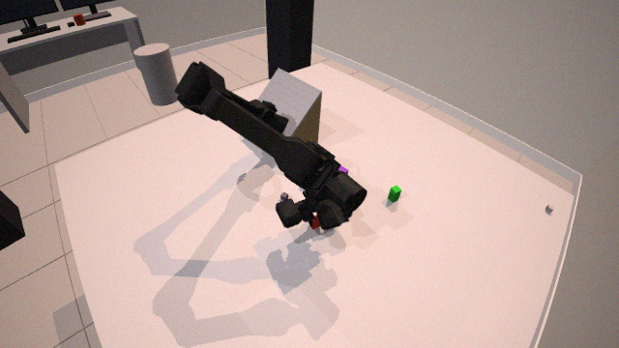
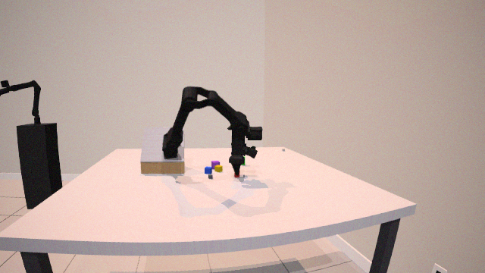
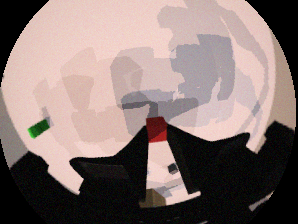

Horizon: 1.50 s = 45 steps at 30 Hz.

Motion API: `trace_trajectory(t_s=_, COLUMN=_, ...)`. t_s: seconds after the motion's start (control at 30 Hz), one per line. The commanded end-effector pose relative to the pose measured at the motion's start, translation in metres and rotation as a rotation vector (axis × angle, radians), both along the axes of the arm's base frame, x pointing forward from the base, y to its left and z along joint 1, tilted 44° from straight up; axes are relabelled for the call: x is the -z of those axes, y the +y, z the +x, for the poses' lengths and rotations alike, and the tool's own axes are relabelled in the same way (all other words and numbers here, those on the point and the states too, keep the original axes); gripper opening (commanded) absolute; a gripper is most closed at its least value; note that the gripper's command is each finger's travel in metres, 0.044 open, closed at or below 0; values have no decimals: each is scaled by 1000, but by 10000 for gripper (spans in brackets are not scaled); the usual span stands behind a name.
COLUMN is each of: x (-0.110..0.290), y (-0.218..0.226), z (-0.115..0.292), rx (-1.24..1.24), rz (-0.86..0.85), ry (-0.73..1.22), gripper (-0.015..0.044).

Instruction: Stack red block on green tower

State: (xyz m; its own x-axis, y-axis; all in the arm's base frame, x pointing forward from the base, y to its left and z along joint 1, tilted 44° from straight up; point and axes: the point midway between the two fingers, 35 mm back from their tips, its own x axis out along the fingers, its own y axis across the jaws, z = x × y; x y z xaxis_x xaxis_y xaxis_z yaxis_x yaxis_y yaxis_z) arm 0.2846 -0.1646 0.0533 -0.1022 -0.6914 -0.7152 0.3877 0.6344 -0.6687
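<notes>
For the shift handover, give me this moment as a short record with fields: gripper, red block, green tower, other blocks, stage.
gripper: gripper down at the table, shut on the red block
red block: red block between the fingers, at table level, not yet lifted
green tower: green tower upright, apart from the gripper
other blocks: blue block, purple block and yellow block clustered on the arm's base side of the gripper
stage: grasp made; lift and stacking not yet done

We find no readable text, label, brand, number or sign in any of the three views. The blocks' faces show as plain colour, and the arm and the monitors on the far desk are too dark or too small for any lettering to be made out.
</notes>
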Motion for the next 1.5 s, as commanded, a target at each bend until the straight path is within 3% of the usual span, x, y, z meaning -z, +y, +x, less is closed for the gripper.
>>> trace_trajectory(t_s=0.0, x=-11, y=9, z=4, rx=-1, rz=-1, ry=-7, gripper=0)
trace_trajectory(t_s=0.7, x=-80, y=77, z=14, rx=-2, rz=4, ry=-4, gripper=0)
trace_trajectory(t_s=1.03, x=-79, y=80, z=16, rx=-3, rz=4, ry=-4, gripper=0)
trace_trajectory(t_s=1.47, x=-49, y=116, z=61, rx=-6, rz=16, ry=-9, gripper=0)
